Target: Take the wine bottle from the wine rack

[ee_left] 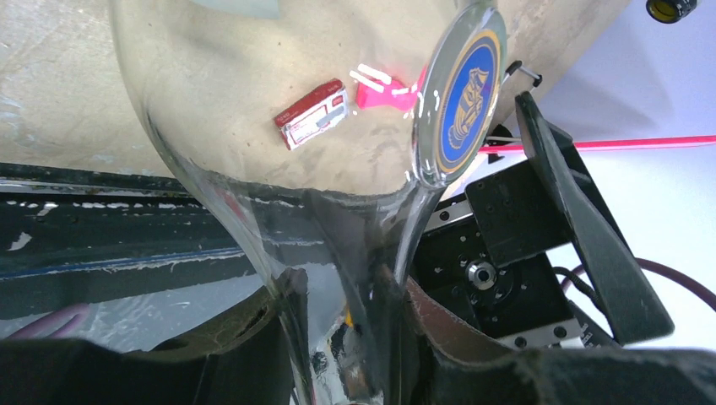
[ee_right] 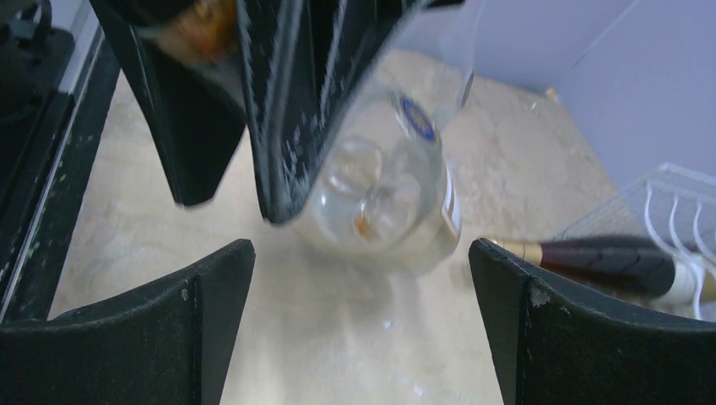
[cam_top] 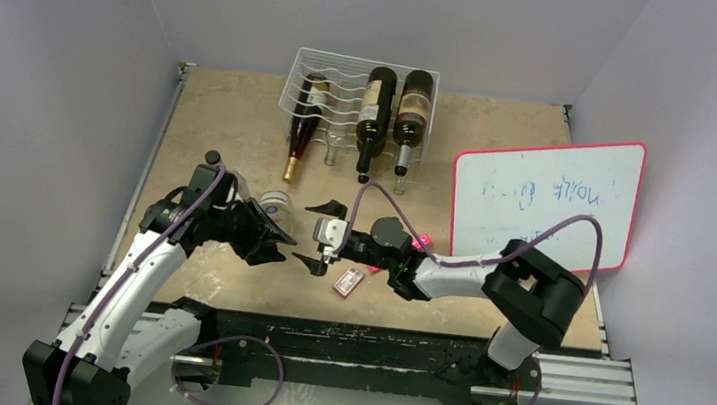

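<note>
Clear bottle pinched in left gripper; right gripper spread opposite; red packet nearby; wine rack, whiteboard beyond.

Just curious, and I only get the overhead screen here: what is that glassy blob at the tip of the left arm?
Observer: A clear glass bottle. The left gripper is shut on its neck.
Operator: Any label on it?
Observer: The left wrist view shows a round blue and gold emblem on the glass.
Operator: What does the other arm see?
Observer: The right gripper is open, and its camera looks at the bottle's side, with neither finger touching it.
</note>
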`<action>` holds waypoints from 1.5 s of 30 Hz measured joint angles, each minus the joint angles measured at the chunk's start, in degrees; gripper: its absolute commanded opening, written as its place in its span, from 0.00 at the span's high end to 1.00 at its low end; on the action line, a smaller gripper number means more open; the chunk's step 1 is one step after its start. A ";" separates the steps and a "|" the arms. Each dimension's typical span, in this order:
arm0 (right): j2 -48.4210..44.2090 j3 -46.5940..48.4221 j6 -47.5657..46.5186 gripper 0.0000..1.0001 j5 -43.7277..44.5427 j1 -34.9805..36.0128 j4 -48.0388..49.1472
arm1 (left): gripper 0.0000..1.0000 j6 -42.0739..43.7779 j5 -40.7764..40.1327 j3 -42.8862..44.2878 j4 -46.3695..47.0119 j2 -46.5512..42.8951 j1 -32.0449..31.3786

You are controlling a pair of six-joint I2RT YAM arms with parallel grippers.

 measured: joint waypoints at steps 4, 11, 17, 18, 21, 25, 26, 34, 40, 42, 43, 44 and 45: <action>3.43 1.36 -0.74 0.00 -0.13 1.09 7.69 | 0.91 -2.10 1.16 0.00 0.76 0.07 0.00; 10.14 1.99 -3.19 0.00 -0.94 1.27 19.65 | 0.89 -5.51 1.49 -0.02 1.73 0.09 0.00; 15.32 4.24 -3.43 0.00 -1.60 0.76 24.20 | 0.83 -6.78 -0.59 -0.92 2.84 0.20 0.20; 15.93 4.63 -3.26 0.00 -1.90 0.66 24.44 | 0.83 -6.91 -0.96 -1.11 3.02 0.20 0.26; 18.05 6.05 -1.92 0.00 -2.89 0.28 25.42 | 0.84 -7.23 -2.05 -1.81 3.37 0.17 0.44; 21.22 7.37 0.17 0.00 -3.93 0.00 27.36 | 0.84 -7.63 -3.34 -3.02 3.69 0.13 0.66; 21.42 7.37 0.52 0.00 -3.91 0.00 27.78 | 0.84 -7.63 -3.43 -3.02 3.74 0.09 0.68; 15.54 3.74 0.22 0.00 -0.44 0.46 24.22 | 0.88 -6.49 -1.97 0.04 2.10 3.37 0.35; 0.52 -2.75 2.10 0.06 2.84 1.31 16.61 | 0.88 -8.28 -1.55 0.59 4.85 2.58 -0.02; -4.09 -2.64 4.09 0.12 3.72 1.44 11.30 | 0.89 -9.07 -1.86 0.35 6.19 1.46 0.00; -5.92 -2.43 5.20 0.16 3.91 1.46 8.63 | 0.89 -9.11 -1.92 0.22 6.64 1.07 0.00; -7.15 -2.16 6.03 0.19 3.93 1.49 6.58 | 0.89 -9.11 -2.01 0.20 6.97 0.85 0.00; -8.41 -1.84 7.52 0.22 3.78 1.51 4.13 | 0.89 -9.14 -2.03 0.20 7.10 0.81 0.00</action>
